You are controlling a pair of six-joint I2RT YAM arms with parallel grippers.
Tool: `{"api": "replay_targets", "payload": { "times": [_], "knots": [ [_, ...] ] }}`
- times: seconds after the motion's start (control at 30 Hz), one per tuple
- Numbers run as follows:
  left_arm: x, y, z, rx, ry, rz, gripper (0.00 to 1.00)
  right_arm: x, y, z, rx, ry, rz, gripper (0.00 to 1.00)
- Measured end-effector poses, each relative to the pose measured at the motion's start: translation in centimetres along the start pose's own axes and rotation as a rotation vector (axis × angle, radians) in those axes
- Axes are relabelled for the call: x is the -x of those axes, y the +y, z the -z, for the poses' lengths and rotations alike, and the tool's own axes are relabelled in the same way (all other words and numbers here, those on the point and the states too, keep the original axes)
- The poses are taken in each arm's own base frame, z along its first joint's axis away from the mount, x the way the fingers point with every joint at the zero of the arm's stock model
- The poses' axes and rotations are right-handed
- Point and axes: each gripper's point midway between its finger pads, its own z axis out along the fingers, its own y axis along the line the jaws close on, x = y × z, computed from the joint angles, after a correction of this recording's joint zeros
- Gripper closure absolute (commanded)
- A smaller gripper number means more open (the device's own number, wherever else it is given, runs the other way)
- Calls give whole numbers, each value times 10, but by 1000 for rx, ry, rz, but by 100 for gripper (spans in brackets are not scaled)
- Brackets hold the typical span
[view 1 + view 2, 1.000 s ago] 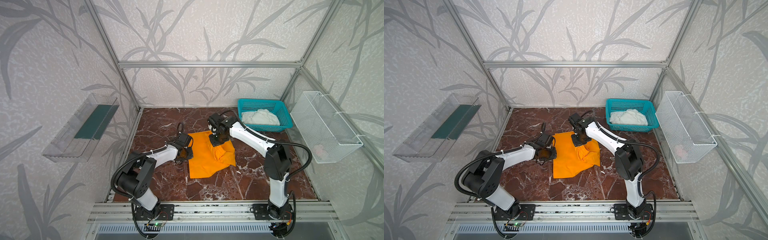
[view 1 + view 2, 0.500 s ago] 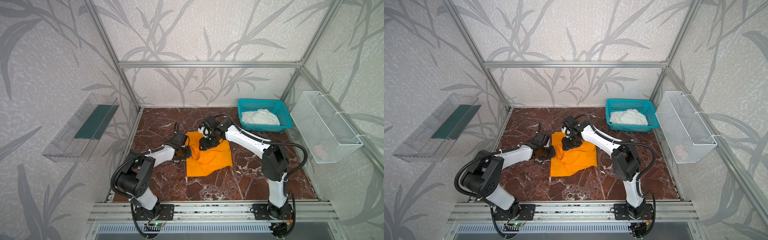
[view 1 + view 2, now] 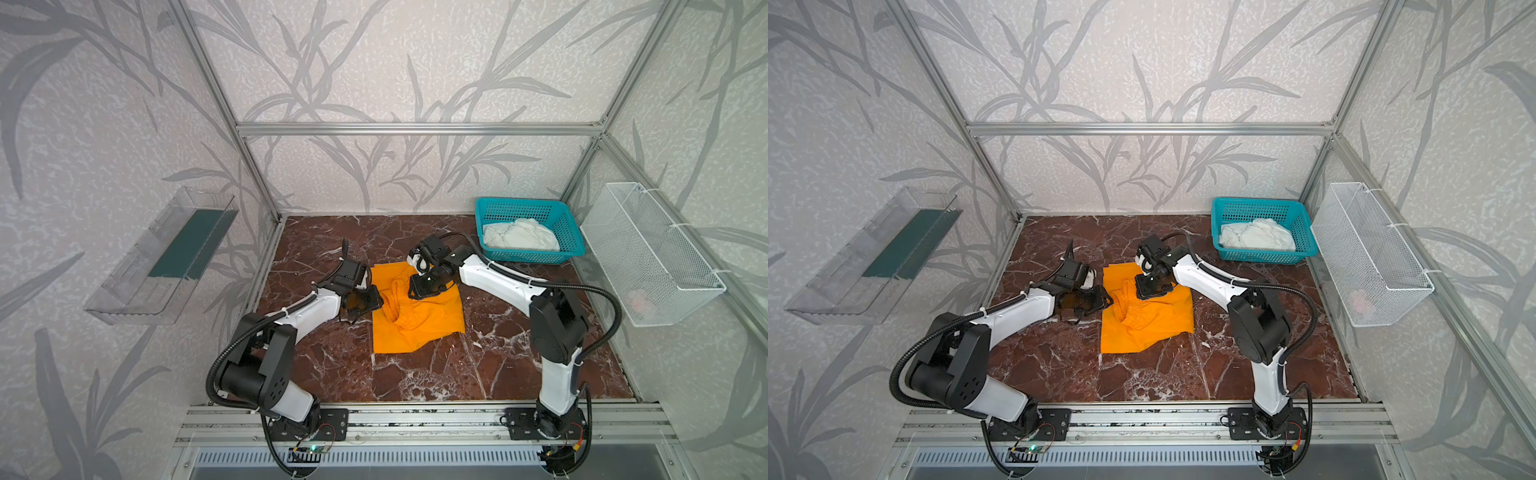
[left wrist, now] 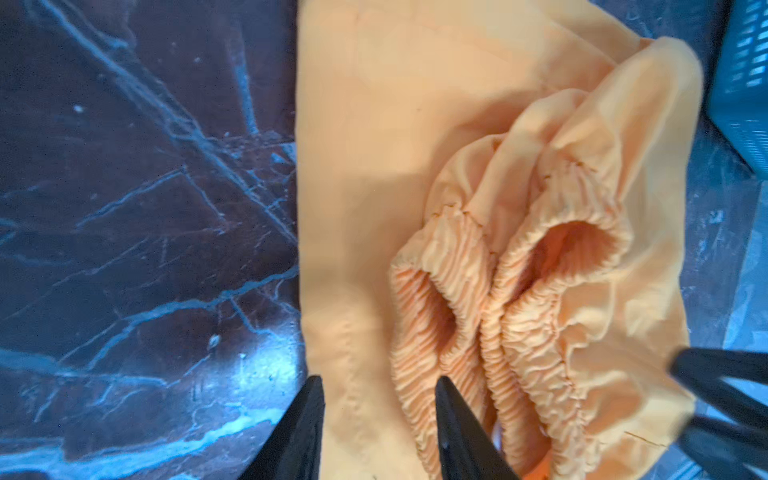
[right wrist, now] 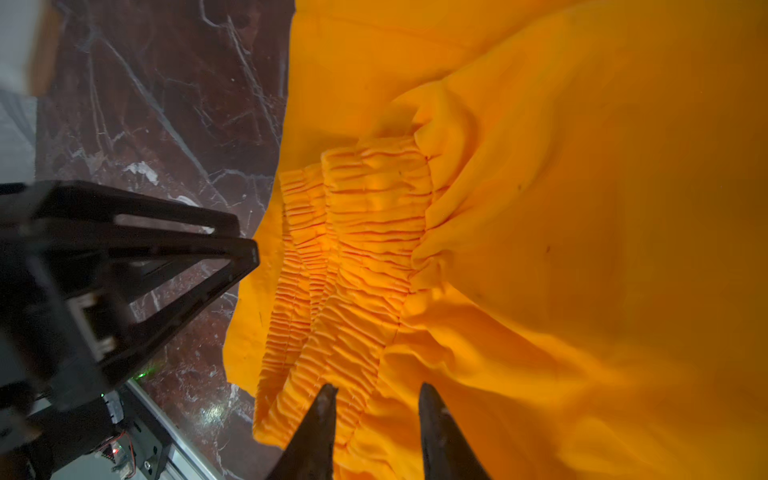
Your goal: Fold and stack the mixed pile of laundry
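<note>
In both top views the bright orange cloth trousers lay part-folded on the red-brown marble counter. Their rumpled top was bunched near the middle. The left pincer sat low at their left edge and the right pincer hung over their far side. The white crumpled shirt waited well apart in the teal plastic basket at the far right corner.

In the left wrist view the left pincer stood spread. Its two black tips straddled the flat orange edge, with the gathered elastic waistband just beside one tip, and nothing was pinched.

In the right wrist view the right pincer was likewise parted, with the ribbed waistband running in between its tips. No squeeze on the cloth could be made out.

The step in hand looked to be tidying and folding the trousers. Doing it well would probably mean each pincer biting fully through all layers of the elastic at matching spots. The two should then lift only slightly and pull outward together, so the bunched band flattens before any fold is laid. A shallow bite on the top layer alone would likely drag the cloth askew.
</note>
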Motion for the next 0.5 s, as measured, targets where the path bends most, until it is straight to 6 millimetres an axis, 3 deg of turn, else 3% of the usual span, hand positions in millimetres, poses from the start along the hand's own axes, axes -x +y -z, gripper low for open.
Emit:
{"api": "replay_targets", "payload": {
  "times": [0.2, 0.5],
  "knots": [
    [3, -11, -5, -63, 2, 13, 57, -12, 0, -35, 17, 57, -15, 70],
    [-2, -2, -40, -70, 56, 65, 58, -18, 10, -50, 109, 62, -27, 77]
  ]
}}
